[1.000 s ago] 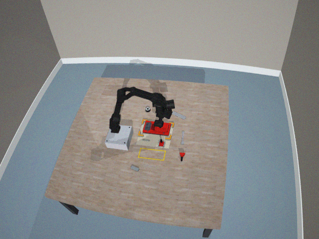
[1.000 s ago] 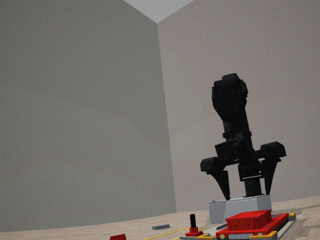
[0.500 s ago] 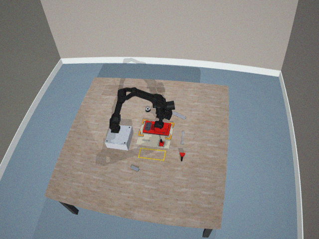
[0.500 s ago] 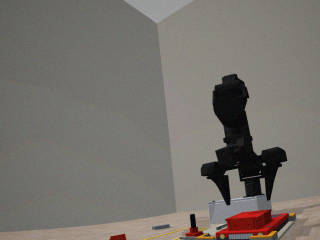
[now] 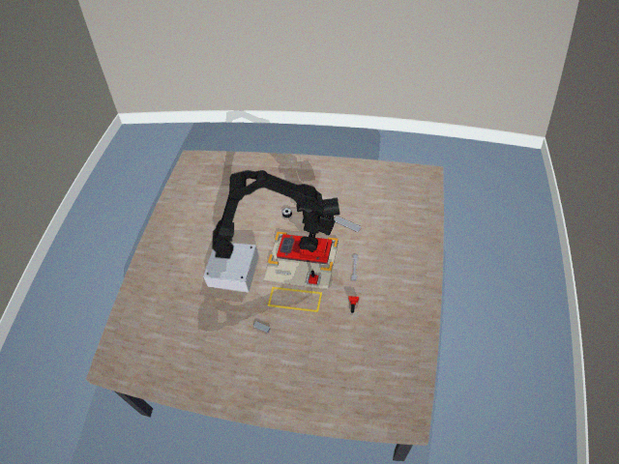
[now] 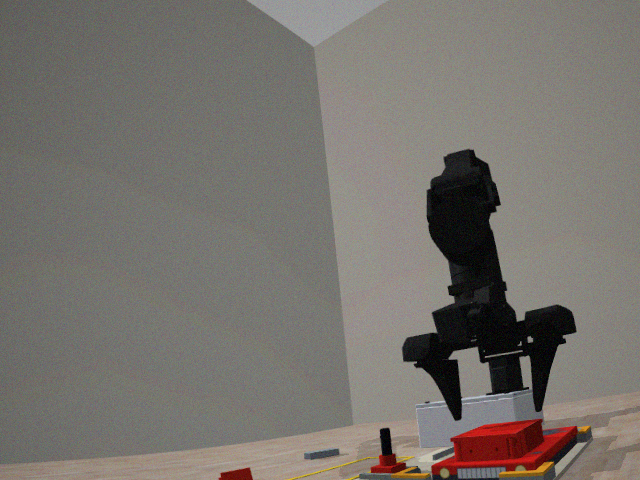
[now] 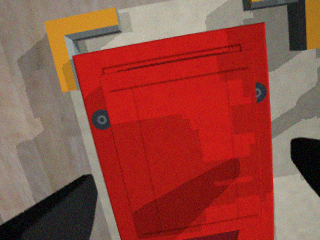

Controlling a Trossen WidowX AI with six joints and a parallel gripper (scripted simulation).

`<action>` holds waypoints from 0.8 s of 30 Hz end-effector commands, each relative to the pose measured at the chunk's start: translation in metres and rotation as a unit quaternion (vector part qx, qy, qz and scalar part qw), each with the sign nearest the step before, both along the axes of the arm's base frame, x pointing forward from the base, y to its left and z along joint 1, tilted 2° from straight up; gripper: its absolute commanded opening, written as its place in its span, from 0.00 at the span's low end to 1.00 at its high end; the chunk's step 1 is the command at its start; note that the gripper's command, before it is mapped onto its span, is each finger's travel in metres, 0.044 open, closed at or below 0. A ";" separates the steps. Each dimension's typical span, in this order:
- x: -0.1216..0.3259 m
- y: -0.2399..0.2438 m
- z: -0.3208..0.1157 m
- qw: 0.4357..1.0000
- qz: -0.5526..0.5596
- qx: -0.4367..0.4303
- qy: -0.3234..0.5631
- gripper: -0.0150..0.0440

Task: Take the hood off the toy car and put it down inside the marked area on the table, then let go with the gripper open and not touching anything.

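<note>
The red toy car (image 5: 282, 255) (image 6: 560, 439) (image 7: 92, 90) sits in its fixture with its hood on. The hood (image 6: 488, 446) (image 7: 170, 145) is the raised red block toward the car's front. My gripper (image 5: 308, 245) (image 6: 497, 414) (image 7: 193, 166) is open and empty, pointing down over the hood. In the exterior view its fingertips are a little above the hood's top, one toward each side. In the wrist view the fingers stand on either side of the car. The marked area (image 5: 293, 308) (image 6: 330, 468) is a yellow outline on the table beside the fixture, with nothing in it.
The pale fixture board (image 5: 272, 275) has orange corner brackets (image 7: 55, 40). A red piece with a black peg (image 5: 312, 278) (image 6: 385, 444) stands on it. A red-and-black tool (image 5: 352, 301), grey bar (image 5: 346, 222), grey link (image 5: 354, 267), grey block (image 5: 261, 326) and small wheel (image 5: 286, 213) lie around.
</note>
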State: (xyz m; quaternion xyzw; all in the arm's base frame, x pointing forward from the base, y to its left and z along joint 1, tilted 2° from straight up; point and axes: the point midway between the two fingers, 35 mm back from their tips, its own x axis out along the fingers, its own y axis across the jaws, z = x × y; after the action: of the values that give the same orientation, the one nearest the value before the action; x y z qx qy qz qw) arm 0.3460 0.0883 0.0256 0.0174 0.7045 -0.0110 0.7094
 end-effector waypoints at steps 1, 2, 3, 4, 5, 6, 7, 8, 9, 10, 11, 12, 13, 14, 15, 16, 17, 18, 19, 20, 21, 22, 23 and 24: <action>-0.003 0.000 -0.005 1.000 -0.002 0.001 0.004 1.00; -0.003 0.000 -0.006 1.000 -0.002 0.001 0.004 1.00; -0.003 0.000 -0.007 1.000 -0.002 0.001 0.004 1.00; -0.003 0.000 -0.007 1.000 -0.002 0.001 0.004 1.00; -0.003 0.000 -0.008 1.000 -0.002 0.001 0.004 1.00; -0.003 0.000 -0.009 1.000 -0.002 0.001 0.004 1.00; -0.003 0.000 -0.009 1.000 -0.002 0.001 0.004 1.00; -0.003 0.000 -0.010 1.000 -0.002 0.001 0.004 1.00; -0.003 0.000 -0.011 1.000 -0.002 0.001 0.004 1.00; -0.003 0.000 -0.011 1.000 -0.002 0.001 0.004 1.00; -0.003 0.000 -0.011 1.000 -0.002 0.001 0.004 1.00; -0.003 0.000 -0.011 1.000 -0.002 0.001 0.004 1.00; -0.003 0.000 -0.011 1.000 -0.002 0.001 0.004 1.00; -0.003 0.000 -0.011 1.000 -0.002 0.001 0.004 1.00; -0.003 0.000 -0.012 1.000 -0.002 0.001 0.004 1.00; -0.003 0.000 -0.012 1.000 -0.002 0.001 0.004 1.00; -0.003 0.000 -0.012 1.000 -0.002 0.001 0.004 1.00; -0.003 0.000 -0.013 1.000 -0.002 0.001 0.004 1.00; -0.003 0.000 -0.013 1.000 -0.002 0.001 0.004 1.00; -0.003 0.000 -0.014 1.000 -0.002 0.001 0.004 1.00; -0.003 0.000 -0.014 1.000 -0.002 0.001 0.004 1.00; -0.003 0.000 -0.015 1.000 -0.002 0.001 0.004 1.00; -0.003 0.000 -0.015 1.000 -0.002 0.001 0.004 1.00; -0.003 0.000 -0.016 1.000 -0.002 0.001 0.004 1.00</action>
State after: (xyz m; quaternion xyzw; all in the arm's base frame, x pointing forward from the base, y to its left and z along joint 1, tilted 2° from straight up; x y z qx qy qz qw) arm 0.3447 0.0879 0.0126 0.0172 0.7057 -0.0114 0.7082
